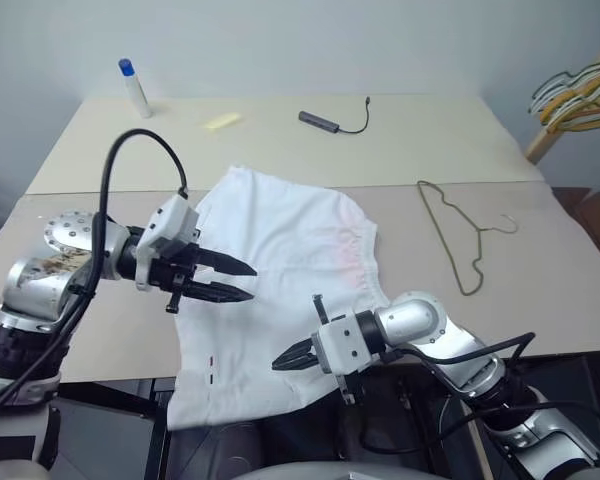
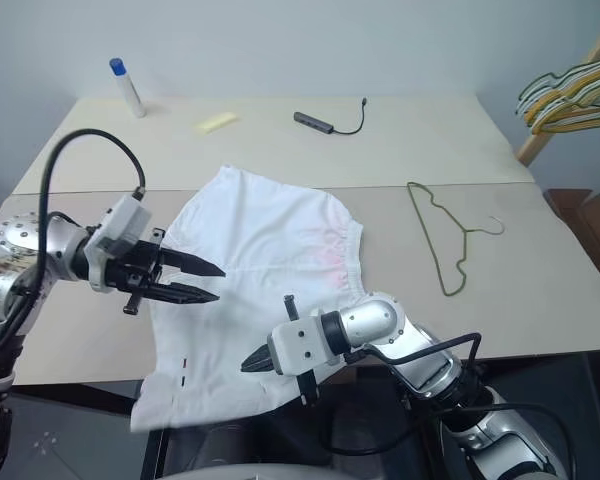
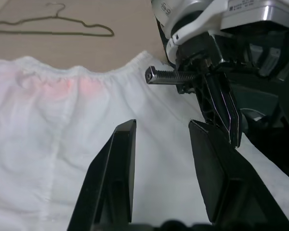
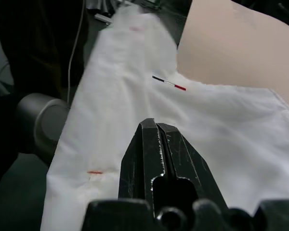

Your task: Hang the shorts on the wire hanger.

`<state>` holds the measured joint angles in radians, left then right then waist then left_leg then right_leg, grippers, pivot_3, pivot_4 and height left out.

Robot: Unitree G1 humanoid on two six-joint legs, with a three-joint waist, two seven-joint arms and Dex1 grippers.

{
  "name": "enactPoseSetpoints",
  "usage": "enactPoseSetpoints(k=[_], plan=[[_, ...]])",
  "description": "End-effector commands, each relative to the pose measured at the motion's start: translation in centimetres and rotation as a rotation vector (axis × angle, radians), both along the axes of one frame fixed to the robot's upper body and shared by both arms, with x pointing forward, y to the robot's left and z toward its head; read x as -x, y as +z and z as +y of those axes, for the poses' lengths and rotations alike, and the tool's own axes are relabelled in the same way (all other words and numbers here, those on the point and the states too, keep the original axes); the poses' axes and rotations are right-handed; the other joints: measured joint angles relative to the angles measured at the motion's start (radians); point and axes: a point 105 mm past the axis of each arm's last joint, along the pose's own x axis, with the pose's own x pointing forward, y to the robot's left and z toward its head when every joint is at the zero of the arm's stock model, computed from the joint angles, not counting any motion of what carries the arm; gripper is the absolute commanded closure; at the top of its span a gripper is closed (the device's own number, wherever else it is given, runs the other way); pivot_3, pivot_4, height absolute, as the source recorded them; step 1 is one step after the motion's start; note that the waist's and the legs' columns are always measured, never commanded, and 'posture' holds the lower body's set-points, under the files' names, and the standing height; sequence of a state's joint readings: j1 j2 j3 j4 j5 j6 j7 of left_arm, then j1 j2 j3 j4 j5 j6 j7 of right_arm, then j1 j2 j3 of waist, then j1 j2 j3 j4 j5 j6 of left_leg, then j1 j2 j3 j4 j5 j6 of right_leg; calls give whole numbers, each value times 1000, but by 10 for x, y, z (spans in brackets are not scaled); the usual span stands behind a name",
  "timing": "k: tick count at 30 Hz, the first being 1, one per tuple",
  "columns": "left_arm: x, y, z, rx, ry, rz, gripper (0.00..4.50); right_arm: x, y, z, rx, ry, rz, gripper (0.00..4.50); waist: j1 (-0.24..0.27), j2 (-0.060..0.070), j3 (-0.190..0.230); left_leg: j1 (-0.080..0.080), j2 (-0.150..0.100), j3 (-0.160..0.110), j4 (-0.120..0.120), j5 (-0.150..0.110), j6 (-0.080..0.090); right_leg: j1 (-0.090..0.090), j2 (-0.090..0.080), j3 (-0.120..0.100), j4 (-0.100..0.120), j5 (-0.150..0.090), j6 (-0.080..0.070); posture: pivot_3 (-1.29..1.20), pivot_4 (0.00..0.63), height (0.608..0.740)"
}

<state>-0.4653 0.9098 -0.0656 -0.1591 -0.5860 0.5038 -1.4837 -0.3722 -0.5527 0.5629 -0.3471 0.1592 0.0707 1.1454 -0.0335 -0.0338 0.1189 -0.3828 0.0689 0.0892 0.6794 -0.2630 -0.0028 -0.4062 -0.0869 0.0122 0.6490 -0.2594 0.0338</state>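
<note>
The shorts [image 1: 280,300] hang past the table [image 1: 540,300] edge, hem hidden.

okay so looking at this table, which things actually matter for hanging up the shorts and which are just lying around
Matter: the shorts, the wire hanger, the left gripper, the right gripper.

Lying around: the white tube with a blue cap, the yellow slip, the dark cable with adapter, the coloured hangers.

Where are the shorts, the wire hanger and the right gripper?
shorts [image 1: 280,240]: left eye view, middle of the white cloth.
wire hanger [image 1: 443,230]: left eye view, its long side wire.
right gripper [image 1: 280,362]: left eye view, at its shut fingertips.
</note>
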Motion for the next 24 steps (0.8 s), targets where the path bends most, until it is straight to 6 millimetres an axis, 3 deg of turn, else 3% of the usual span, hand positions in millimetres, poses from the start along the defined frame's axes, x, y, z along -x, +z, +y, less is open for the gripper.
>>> enactPoseSetpoints(k=[1, 9, 18, 22, 24], plan=[[6, 8, -1, 5, -22, -18, 2626, -22, 16, -20, -12, -119, -62, 4479, 6, 0, 10, -1, 0, 0, 0, 0, 0, -1, 0, 0, 0, 0, 0, -50, 176, 740], [6, 14, -7, 86, -11, -28, 2626, -63, 25, -90, 17, -454, -48, 4479, 21, 0, 15, -2, 0, 1, 1, 0, 1, -1, -1, 0, -1, 0, 0, -66, 142, 740], [10, 16, -16, 140, -4, -36, 2626, -125, 28, -212, 109, -1083, -83, 4479, 16, 0, 14, -2, 0, 1, 1, 0, 1, -1, -1, 0, -1, 0, 1, -64, 97, 740], [10, 17, -18, 157, 0, -52, 2626, -149, 23, -260, 171, -1395, -89, 4479, 1, 0, 6, -2, 0, 1, 1, 0, 0, -1, -1, 0, -1, 0, 1, -61, 41, 740], [9, 18, -19, 161, -2, -64, 2626, -156, 18, -274, 200, -1497, -76, 4479, -9, 0, -3, -3, -1, 1, 1, 0, -1, -1, -1, 0, -1, 1, 2, -57, 23, 740]])
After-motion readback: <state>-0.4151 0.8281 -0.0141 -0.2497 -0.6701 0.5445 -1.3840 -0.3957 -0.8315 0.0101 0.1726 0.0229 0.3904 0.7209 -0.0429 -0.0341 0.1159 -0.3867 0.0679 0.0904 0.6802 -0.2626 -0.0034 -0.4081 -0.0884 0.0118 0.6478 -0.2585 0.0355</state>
